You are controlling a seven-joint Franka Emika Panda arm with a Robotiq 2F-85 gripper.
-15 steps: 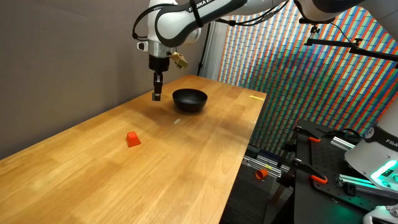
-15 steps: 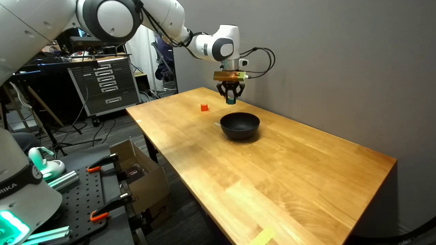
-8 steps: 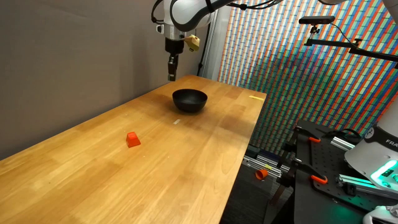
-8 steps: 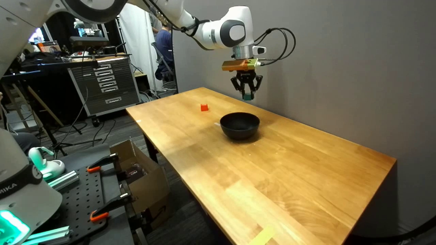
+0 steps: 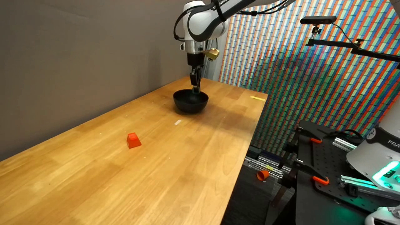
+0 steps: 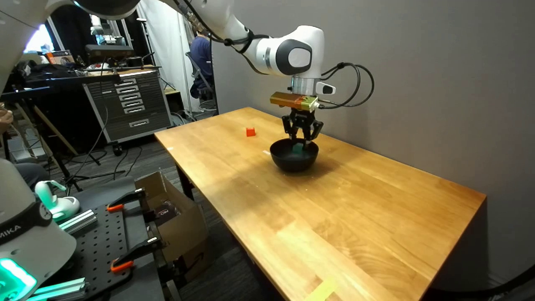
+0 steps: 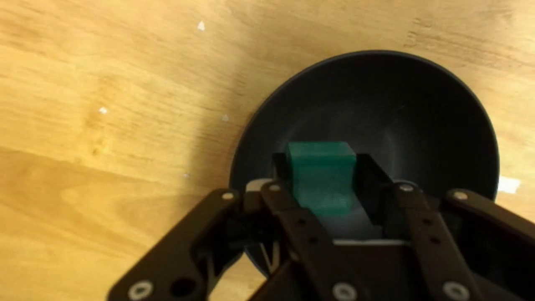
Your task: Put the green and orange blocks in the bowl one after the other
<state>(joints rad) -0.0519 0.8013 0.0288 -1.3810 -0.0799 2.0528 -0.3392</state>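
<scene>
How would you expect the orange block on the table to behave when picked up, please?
The orange block looks unlikely to roll, given its flat faces. Its crisp edges suggest it is stiff. Its sides narrow upward, so a pinch might slip.

There is one green block (image 7: 322, 179) and one orange block (image 5: 133, 140), two altogether, plus one bowl (image 5: 190, 107), one wooden table (image 6: 355, 217), one gripper (image 6: 299, 143) and two clamps (image 6: 140, 249).

The arm (image 6: 261, 52) reaches out — wrist (image 6: 304, 85) upright, jaws pointing down and opening.
</scene>
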